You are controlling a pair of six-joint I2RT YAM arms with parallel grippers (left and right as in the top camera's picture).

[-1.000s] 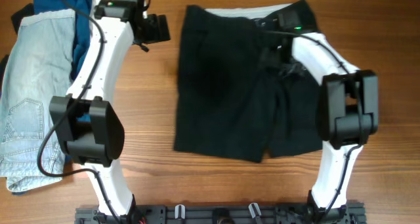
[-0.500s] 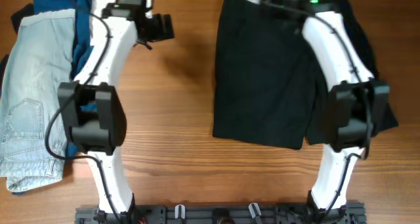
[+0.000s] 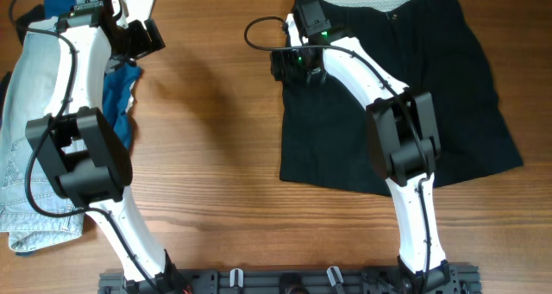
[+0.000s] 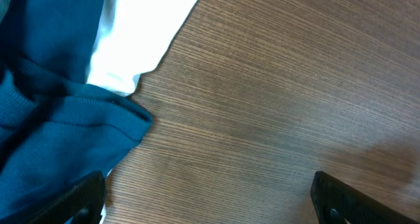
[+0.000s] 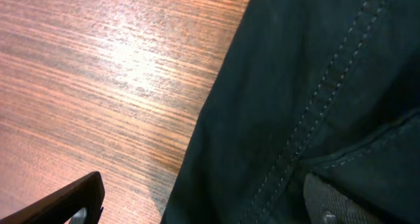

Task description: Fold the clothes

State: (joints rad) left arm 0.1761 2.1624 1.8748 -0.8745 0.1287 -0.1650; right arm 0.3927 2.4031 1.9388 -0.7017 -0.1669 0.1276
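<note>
Black shorts (image 3: 362, 121) with a pale grey waistband lining lie spread flat at the right of the table. My right gripper (image 3: 291, 65) is open over their left edge near the waistband; in the right wrist view the black cloth (image 5: 308, 106) with its stitched seam fills only the right part of the space between the fingers (image 5: 203, 207). My left gripper (image 3: 148, 37) is open and empty at the far left, over bare wood beside a dark-blue garment (image 4: 46, 125) and a white piece (image 4: 141, 27). Light-blue jeans (image 3: 34, 113) lie along the left edge.
The wooden table (image 3: 216, 156) shows bare wood between the two piles. A black rail (image 3: 285, 281) runs along the front edge, where both arm bases stand. The dark-blue garment (image 3: 116, 91) lies beside the jeans under my left arm.
The shorts now lie spread wider to the right. My right gripper has moved left to their left edge. My left arm has swung left toward the pile of clothes.
</note>
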